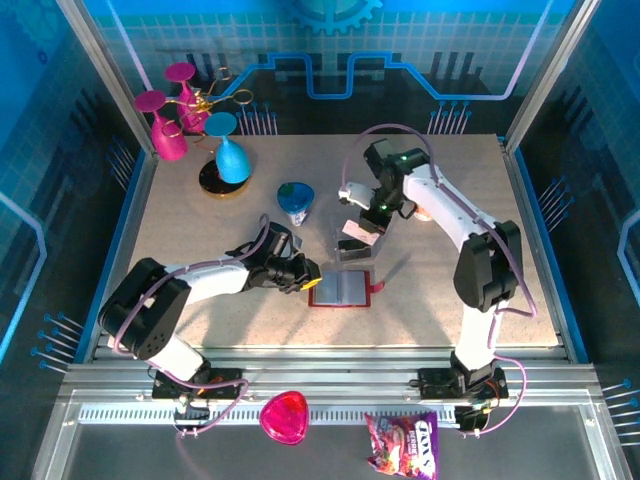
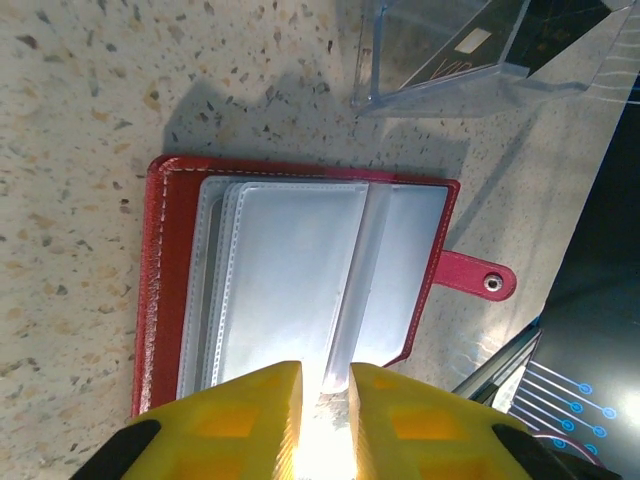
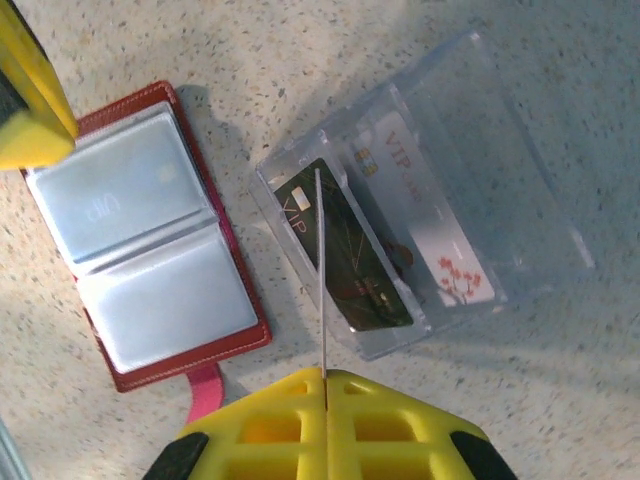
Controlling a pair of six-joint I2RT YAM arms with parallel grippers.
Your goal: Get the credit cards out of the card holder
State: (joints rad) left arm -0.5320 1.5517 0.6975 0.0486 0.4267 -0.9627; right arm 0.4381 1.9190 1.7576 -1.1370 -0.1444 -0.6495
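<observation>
**Card held on edge above the clear box, card holder open on the desk**

The speckled desk [image 1: 200,230] carries everything. The left arm [image 1: 200,285] lies low across it and reaches to the left edge of the card holder [image 1: 340,290]. The right arm [image 1: 470,230] bends in from the far right, and its wrist hangs over the clear box [image 3: 500,170].

The card holder lies open and flat near the middle of the desk, red cover down and pale grey pockets up. Its snap tab [image 2: 475,277] sticks out from one side. The glare on the pockets hides whether any card sits in them.

The clear box stands just beyond the card holder, close to it but apart. Inside, a dark card [image 3: 350,265] and a white card [image 3: 440,250] with red blossoms lean side by side, both marked VIP.

The right jaws are closed tight on a thin card [image 3: 321,270], seen edge-on as a fine line above the near end of the box.

The left jaws are narrow, their yellow fingers [image 2: 240,410] at the card holder's edge. The middle fold of the pockets runs into the gap between them, and whether they pinch it cannot be told through the glare
</observation>
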